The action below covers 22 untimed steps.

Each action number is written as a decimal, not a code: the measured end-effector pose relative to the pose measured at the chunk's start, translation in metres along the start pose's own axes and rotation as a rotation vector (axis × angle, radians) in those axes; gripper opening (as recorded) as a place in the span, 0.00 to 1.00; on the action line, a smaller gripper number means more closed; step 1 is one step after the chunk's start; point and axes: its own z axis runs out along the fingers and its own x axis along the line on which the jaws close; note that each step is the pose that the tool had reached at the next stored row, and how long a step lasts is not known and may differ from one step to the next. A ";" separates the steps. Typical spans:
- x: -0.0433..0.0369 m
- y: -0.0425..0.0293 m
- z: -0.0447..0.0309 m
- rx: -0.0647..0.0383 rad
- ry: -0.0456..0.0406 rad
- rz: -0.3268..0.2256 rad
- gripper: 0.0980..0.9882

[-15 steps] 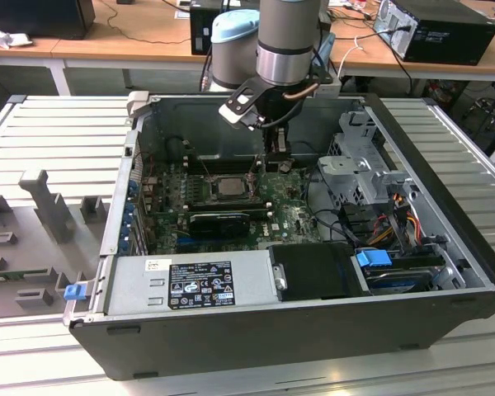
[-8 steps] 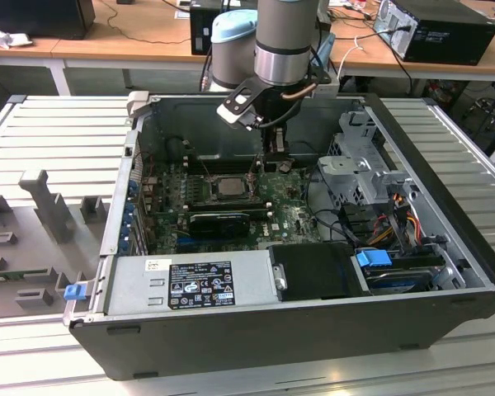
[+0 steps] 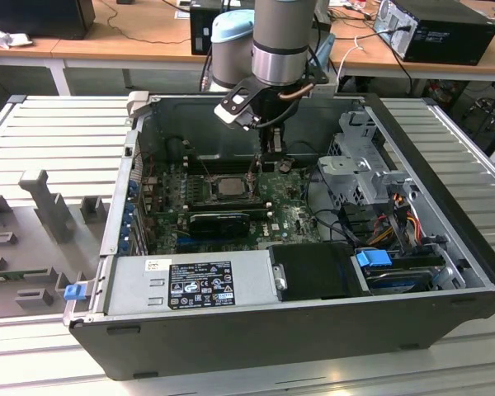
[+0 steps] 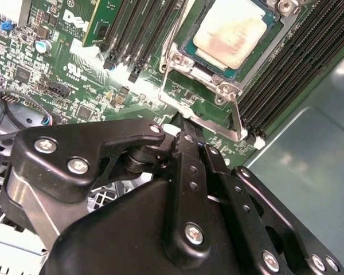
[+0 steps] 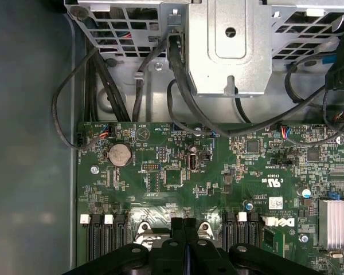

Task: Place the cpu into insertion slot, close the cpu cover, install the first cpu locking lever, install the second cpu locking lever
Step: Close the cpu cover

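Black jointed links of the hand [image 4: 185,125] are looming closest in the second wrist view. Its two fingers are pressing together, with their tips coming down at the edge of the insertion slot [image 4: 202,70], just beside a thin metal locking lever [image 4: 236,114]. Whether they are nipping that lever I cannot tell. In the first wrist view the fingers [image 5: 178,229] are lying side by side with no gap.

The cpu [image 4: 234,33] is sitting in the insertion slot with its pale silver top facing up, and the cpu cover [image 4: 180,57] is lying flat as a frame around it. Long black memory slots [image 4: 298,57] are running along both sides of the socket on the green motherboard [image 5: 178,172].

In the exterior view the arm is reaching down into the open computer case [image 3: 313,330], which is lying on the slatted bench [image 3: 58,132]. The cpu is resting near the motherboard's middle, towards the case's far wall.
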 end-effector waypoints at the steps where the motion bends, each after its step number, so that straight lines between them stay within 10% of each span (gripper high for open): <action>1: 0.0000 -0.0009 0.0000 0.000 0.0000 0.000 0.01; 13: 0.0000 -0.0217 0.0003 0.000 0.0002 0.000 0.01; 22: 0.0001 -0.0384 0.0171 0.003 0.0001 -0.001 0.01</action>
